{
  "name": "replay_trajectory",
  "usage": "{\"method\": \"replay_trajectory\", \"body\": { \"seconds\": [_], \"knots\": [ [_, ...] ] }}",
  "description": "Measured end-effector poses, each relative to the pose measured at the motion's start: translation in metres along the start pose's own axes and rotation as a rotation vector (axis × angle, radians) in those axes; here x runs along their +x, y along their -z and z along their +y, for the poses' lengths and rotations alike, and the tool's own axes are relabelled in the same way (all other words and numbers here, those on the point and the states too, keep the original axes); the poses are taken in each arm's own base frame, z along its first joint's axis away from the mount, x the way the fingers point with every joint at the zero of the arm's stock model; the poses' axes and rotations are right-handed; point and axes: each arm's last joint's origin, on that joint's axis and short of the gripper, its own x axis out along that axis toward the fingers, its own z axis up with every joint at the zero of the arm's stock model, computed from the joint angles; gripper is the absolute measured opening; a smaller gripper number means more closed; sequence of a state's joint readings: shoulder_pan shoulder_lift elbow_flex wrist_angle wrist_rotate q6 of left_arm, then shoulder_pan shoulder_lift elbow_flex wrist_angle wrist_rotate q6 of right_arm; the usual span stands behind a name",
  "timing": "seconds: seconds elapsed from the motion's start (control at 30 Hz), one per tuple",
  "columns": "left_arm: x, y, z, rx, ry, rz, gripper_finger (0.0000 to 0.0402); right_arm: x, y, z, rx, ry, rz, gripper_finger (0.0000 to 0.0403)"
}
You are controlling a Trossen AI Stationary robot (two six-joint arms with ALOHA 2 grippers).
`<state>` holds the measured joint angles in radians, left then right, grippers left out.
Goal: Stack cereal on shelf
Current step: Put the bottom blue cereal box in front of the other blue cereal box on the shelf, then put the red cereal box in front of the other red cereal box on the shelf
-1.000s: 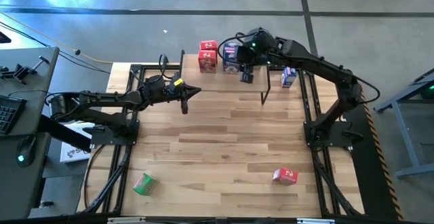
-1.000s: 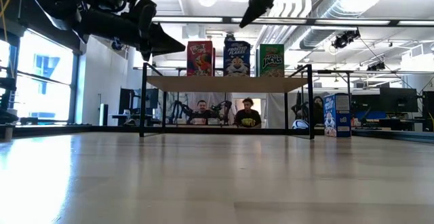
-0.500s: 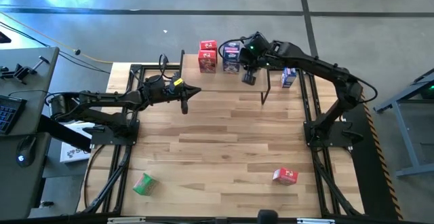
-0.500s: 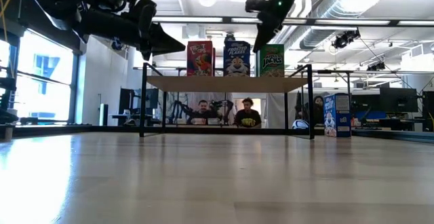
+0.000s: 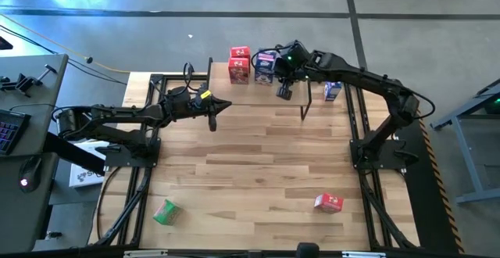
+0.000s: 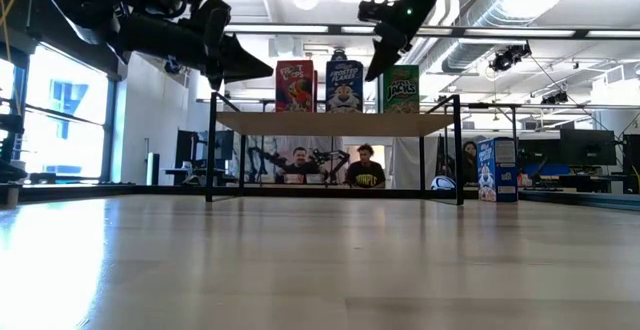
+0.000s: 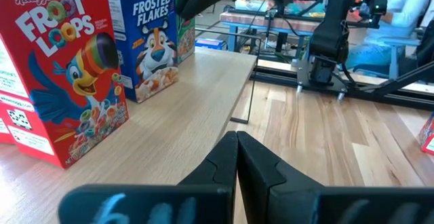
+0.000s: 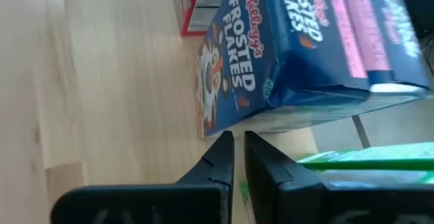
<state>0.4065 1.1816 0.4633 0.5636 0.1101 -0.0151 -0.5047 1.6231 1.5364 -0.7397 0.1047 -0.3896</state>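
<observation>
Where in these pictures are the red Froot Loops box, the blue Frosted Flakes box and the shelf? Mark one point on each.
Froot Loops box [image 7: 64,81]: left wrist view, on its printed front.
Frosted Flakes box [image 6: 344,86]: low view, on its front face.
shelf [image 6: 330,123]: low view, on the top board's front edge.

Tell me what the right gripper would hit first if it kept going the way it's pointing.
Most likely the blue cereal box on the shelf: the shut right gripper points at its lower edge, beside the green box. Depth is uncertain; it may slip between them.
</observation>
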Motion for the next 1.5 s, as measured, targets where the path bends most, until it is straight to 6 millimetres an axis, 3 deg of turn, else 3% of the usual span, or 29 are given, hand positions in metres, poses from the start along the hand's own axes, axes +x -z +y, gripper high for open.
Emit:
{"method": "replay_trajectory", "body": {
  "seconds": [0.23,0.4,0.67,0.9,1.13,1.5],
  "knots": [
    [0.0,0.0,0.0,0.001,0.0,0.002,0.0,-0.025,0.001,0.0,0.026,-0.057,-0.045,0.0013],
    [0.0,0.001,0.0,0.008,0.0,0.006,0.0,-0.038,0.002,0.012,-0.001,-0.098,-0.051,0.001],
    [0.0,0.001,0.0,0.016,0.0,0.014,0.0,-0.033,0.036,0.057,0.013,-0.133,-0.173,0.0001],
    [0.0,0.002,0.0,0.0,-0.001,0.016,0.0,-0.056,0.057,0.102,0.088,-0.161,-0.299,0.0],
    [0.0,0.002,0.0,-0.011,0.0,0.02,0.0,-0.072,0.067,0.138,0.135,-0.194,-0.295,0.0],
    [0.0,0.003,-0.003,-0.032,0.084,0.04,0.0,-0.073,0.07,0.18,0.058,-0.181,-0.263,0.0]
  ]
}}
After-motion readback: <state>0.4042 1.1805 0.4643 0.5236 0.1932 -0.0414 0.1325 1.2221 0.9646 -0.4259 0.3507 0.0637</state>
